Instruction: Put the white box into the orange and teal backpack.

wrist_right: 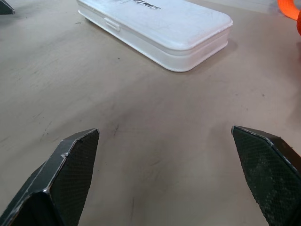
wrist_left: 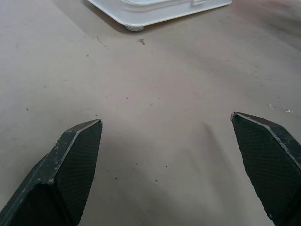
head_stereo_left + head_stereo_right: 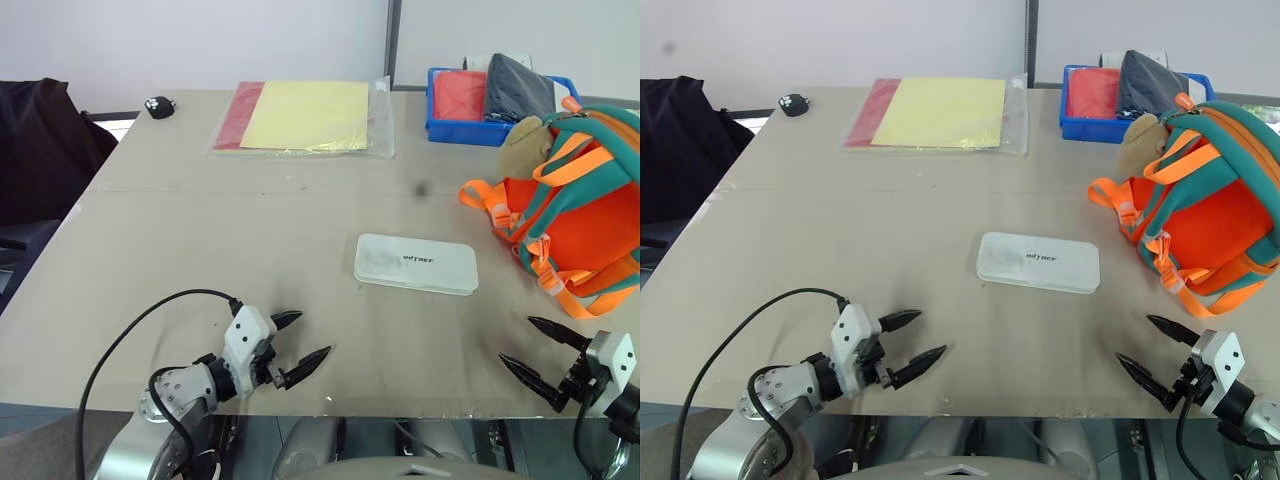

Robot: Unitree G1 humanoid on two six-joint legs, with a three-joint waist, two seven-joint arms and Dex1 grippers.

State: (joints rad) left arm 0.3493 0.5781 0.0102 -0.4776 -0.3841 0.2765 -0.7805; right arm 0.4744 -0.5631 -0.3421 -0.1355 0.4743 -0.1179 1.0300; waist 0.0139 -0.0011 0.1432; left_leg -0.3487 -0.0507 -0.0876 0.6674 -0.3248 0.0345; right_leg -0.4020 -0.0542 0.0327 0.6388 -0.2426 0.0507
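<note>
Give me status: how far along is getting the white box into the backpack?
Done: nothing yet. The white box lies flat on the table, apart from the orange and teal backpack at its right side. In hand: nothing; the left gripper and right gripper hover open near the table's front edge, short of the box. Left: the whole job of grasping, carrying and inserting.

white box (image 3: 416,264): white, dark lettering | backpack (image 3: 575,205): orange, teal trim | bin (image 3: 450,128): blue
</note>
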